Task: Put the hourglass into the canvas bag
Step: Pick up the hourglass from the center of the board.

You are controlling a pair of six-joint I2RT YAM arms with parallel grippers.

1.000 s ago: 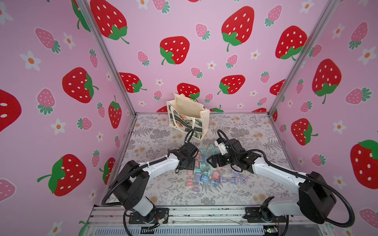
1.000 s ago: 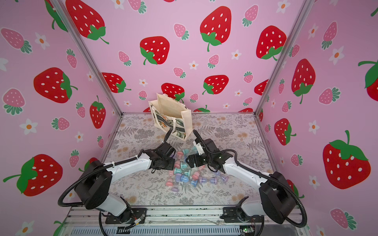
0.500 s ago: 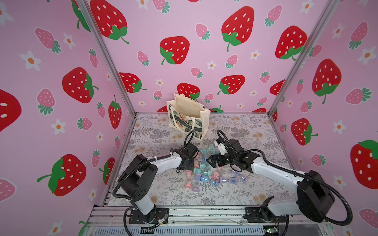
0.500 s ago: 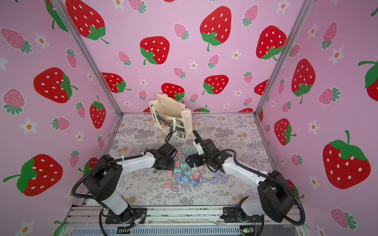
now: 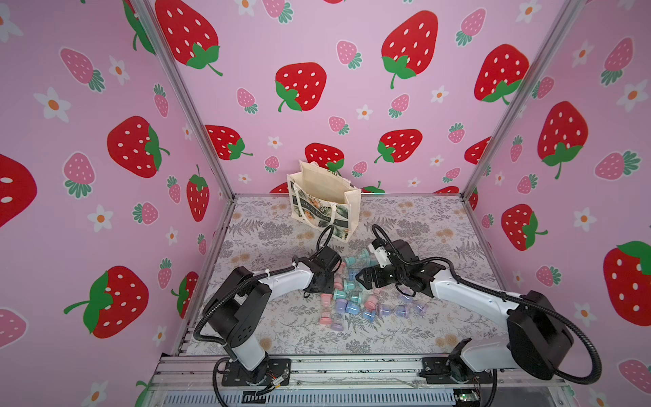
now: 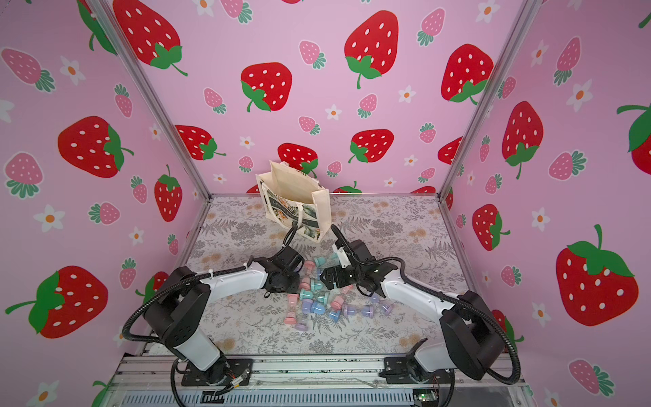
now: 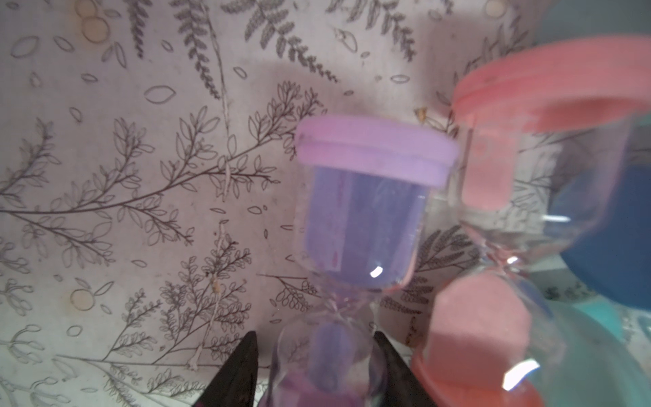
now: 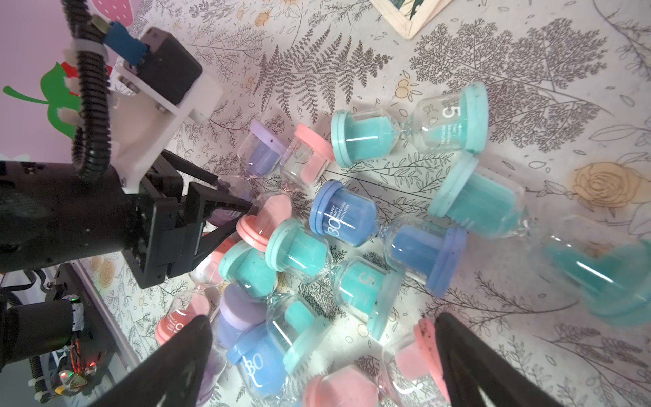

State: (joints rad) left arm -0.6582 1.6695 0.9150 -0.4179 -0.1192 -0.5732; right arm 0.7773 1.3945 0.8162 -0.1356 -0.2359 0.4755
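left gripper [image 7: 317, 370] down at the edge of the hourglass pile [image 5: 352, 299] on its own side. purple hourglass [image 7: 366, 218] lay flat on the table [image 5: 267, 225], its long axis running straight out ahead of the gripper, jaws crossing the near bulb. jaws part-way apart around that bulb: one looked to touch the glass, a sliver of gap showed at the other, so not clamped, to my eye. pink hourglass [image 7: 493, 317] just beside it, likely to get nudged.

right gripper [image 8: 324, 352] hung above the pile from the other side, jaws wide, nothing in them. left arm clearly the nearer.

canvas bag [image 5: 322, 208] stood upright beyond the pile toward the back wall, mouth open, well apart from the purple hourglass.

against a second earlier: left gripper had sunk a little into the pile and its elbow had swung round; right arm barely shifted.
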